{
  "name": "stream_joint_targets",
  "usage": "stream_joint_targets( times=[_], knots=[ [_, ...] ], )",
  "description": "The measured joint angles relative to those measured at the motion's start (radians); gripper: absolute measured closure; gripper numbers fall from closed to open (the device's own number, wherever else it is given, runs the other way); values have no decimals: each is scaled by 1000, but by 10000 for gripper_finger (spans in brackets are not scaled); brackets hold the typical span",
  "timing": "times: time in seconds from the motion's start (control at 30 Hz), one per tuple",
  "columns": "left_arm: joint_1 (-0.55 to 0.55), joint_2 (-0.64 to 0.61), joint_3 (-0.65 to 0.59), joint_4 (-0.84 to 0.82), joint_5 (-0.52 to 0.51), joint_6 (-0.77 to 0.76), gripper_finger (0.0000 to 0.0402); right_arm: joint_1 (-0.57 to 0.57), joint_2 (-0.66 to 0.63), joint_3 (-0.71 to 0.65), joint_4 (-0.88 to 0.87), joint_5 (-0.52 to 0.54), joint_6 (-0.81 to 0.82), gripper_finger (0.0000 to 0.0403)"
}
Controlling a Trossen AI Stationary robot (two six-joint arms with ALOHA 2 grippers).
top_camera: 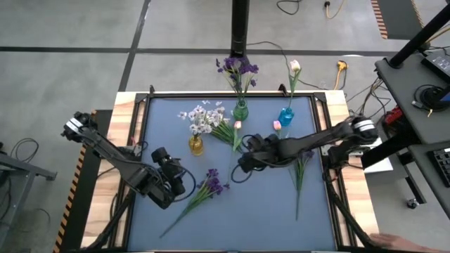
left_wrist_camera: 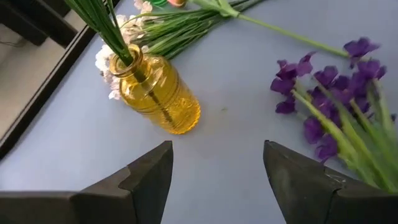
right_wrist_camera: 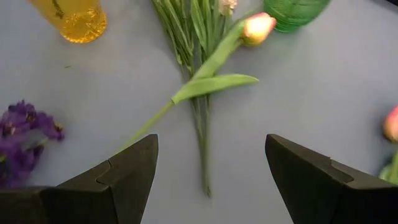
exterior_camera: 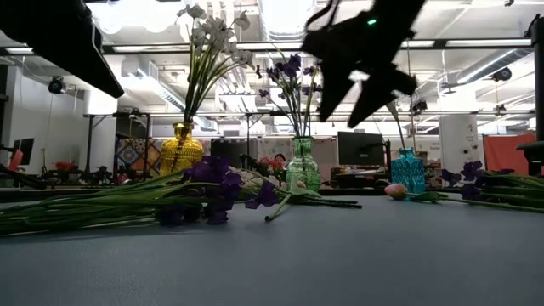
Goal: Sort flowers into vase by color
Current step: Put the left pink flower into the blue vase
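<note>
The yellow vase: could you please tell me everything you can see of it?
The yellow vase is a small, ribbed, see-through amber bottle, glass by its look, with a narrow neck. It stands upright on the blue mat, left of the green vase, and holds the white sprigs. No gripper touches it.

Green vase (right_wrist_camera: 296, 11) cut off by the right wrist view's edge, only its base showing. Second pink bud (right_wrist_camera: 391, 123) half out of frame there. Low view: left arm (exterior_camera: 59, 38) a dark, cropped mass, its gripper in view.
</note>
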Motion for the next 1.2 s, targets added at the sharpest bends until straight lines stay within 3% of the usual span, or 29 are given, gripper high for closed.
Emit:
stream_joint_targets(
  times=[0.23,0.53,0.97,1.2],
  knots=[
    [-7,-5,1,-17,4,0,177,-72,153,113,-5,2,-47,116],
    [-34,-20,1,-15,4,-1,178,-179,256,128,62,-32,-50,136],
    [-39,-22,0,-16,-4,-4,178,-199,366,127,173,-53,-63,146],
    [-39,-23,0,-21,-12,-3,178,-199,374,127,200,-53,-62,187]
  ],
)
